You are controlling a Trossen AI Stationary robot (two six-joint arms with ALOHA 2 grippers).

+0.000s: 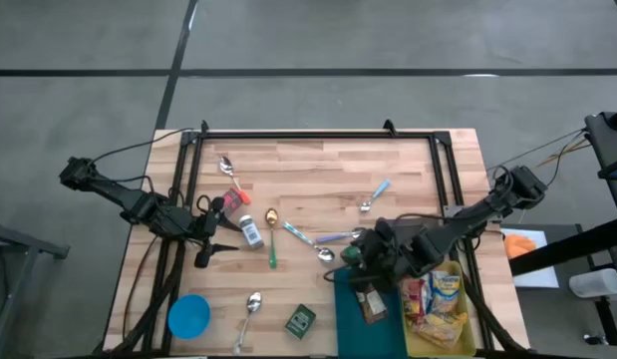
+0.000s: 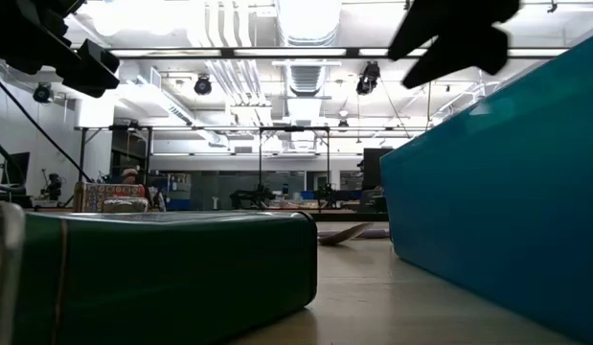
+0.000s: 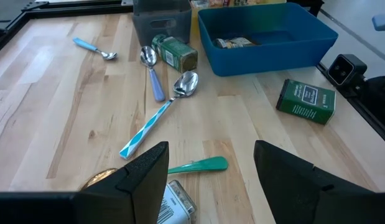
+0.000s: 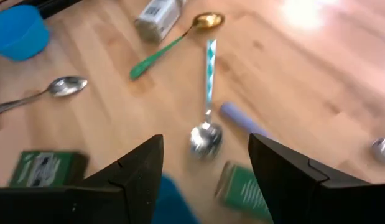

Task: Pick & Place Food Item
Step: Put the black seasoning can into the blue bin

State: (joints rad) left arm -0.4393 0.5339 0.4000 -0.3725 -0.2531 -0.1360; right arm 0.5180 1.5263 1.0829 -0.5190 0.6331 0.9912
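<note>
The pale plank worktop [image 1: 408,170] carried a rectangular blue bin [image 3: 267,34] with packets inside; near its corner lay a small green tin [image 3: 175,53] on its side. The right pincer [image 1: 356,257] hung above that tin, fingers apart and empty; the left pincer [image 1: 210,237] hovered apart near a small jar.

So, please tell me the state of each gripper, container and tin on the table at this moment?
left gripper: open, empty, above the small jar
right gripper: open, empty, near the bin's corner
small jar: lying on its side
blue bin: upright, holds a packet
blue bowl: upright, nothing visible inside
green box: lying flat, closed
green tin: lying on its side
</note>
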